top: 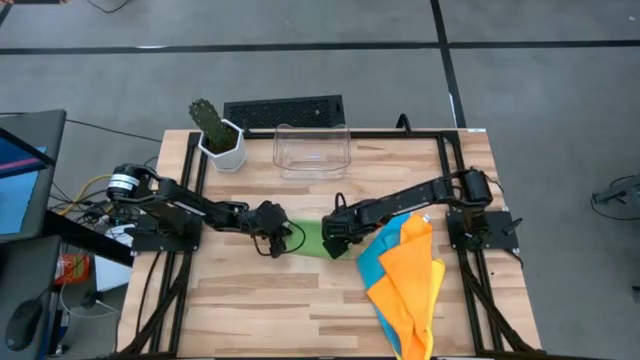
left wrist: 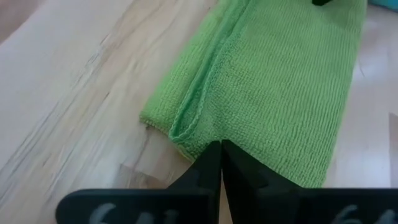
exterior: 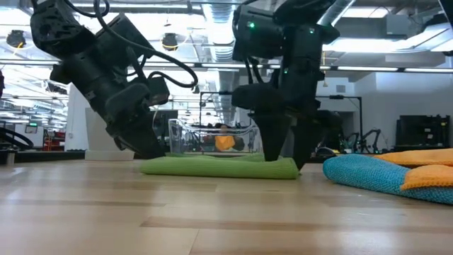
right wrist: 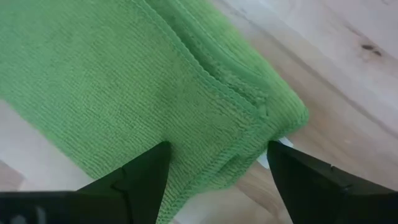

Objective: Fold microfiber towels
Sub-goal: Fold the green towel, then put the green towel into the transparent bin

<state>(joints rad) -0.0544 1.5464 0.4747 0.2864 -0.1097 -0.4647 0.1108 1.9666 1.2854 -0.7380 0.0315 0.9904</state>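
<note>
A green towel [top: 309, 238], folded into a long flat rectangle, lies on the wooden table's middle between my two grippers. It also shows in the low view [exterior: 219, 166]. My left gripper [top: 278, 240] is shut, its tips at the towel's left end [left wrist: 193, 140]. My right gripper [top: 335, 240] is open over the towel's right end [right wrist: 273, 118], one finger on either side of that end's corner. A blue towel [top: 375, 258] and an orange towel [top: 412, 280] lie crumpled at the right. A yellow towel shows partly under the orange one. My left gripper comes slanting down from the table's left, and its shut fingertips [left wrist: 214, 163] meet the folded towel's left end. The fingers hide whether any cloth is pinched between them. The towel lies flat on the table. My right gripper points down over the towel's right end, and I cannot tell whether its fingers [exterior: 272, 145] touch the cloth.
A clear plastic bin [top: 312, 150] stands at the table's far edge. A cactus in a white pot [top: 220, 135] stands at the far left, and a black keyboard [top: 285, 110] lies behind the bin. The near half of the table [top: 260, 310] is bare wood except for the towels at the right.
</note>
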